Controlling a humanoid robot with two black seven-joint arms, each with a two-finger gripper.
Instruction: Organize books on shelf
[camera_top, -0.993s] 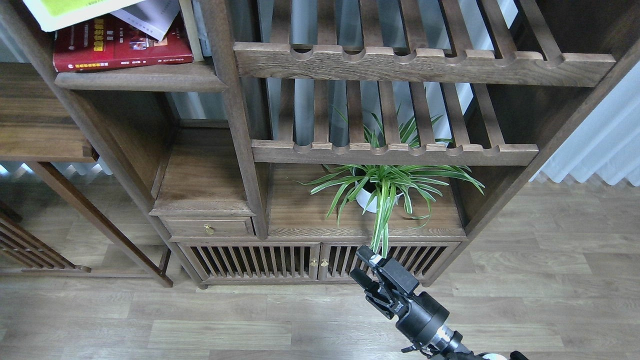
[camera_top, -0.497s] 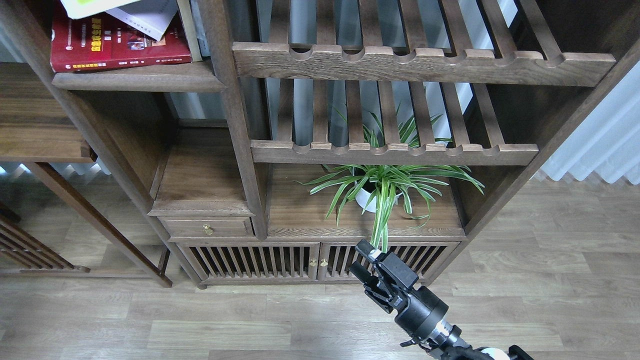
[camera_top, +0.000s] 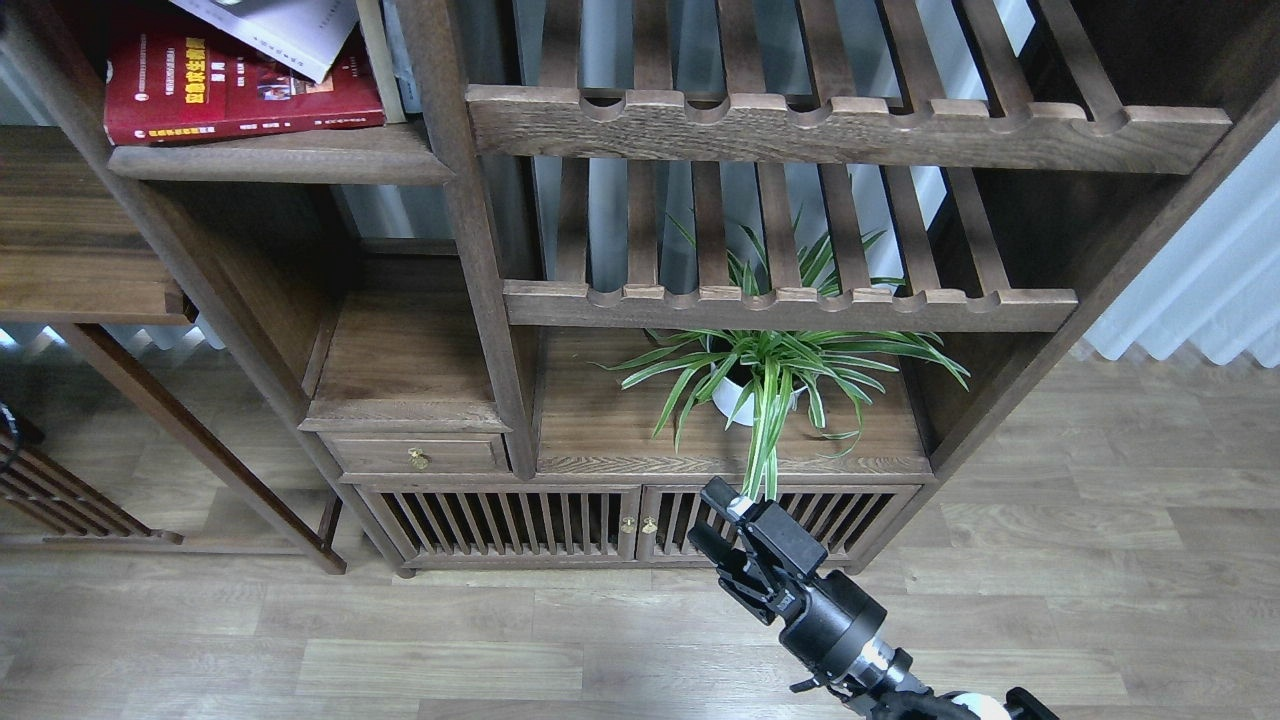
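Note:
The dark red book (camera_top: 230, 85) lies flat on the shelf (camera_top: 290, 162), a solid dark-brown board at the top left. The white-lavender book (camera_top: 285, 30) lies tilted on top of it, cut off by the top edge of the view. The yellow-green book is out of view. My right gripper (camera_top: 711, 517) is at the bottom centre, low in front of the cabinet doors and far from the books. Its two fingers stand apart with nothing between them. My left gripper is not in view.
Two slatted racks with notched front rails (camera_top: 790, 305) fill the right bay. A potted spider plant (camera_top: 760, 375) stands below them, just above my right gripper. A small drawer (camera_top: 415, 455) and slatted cabinet doors (camera_top: 560, 520) sit at the bottom. A thin beige upright piece (camera_top: 372, 60) stands beside the books.
The yellow-green book at the top left has gone up out of the view. My right gripper has moved a little left and up.

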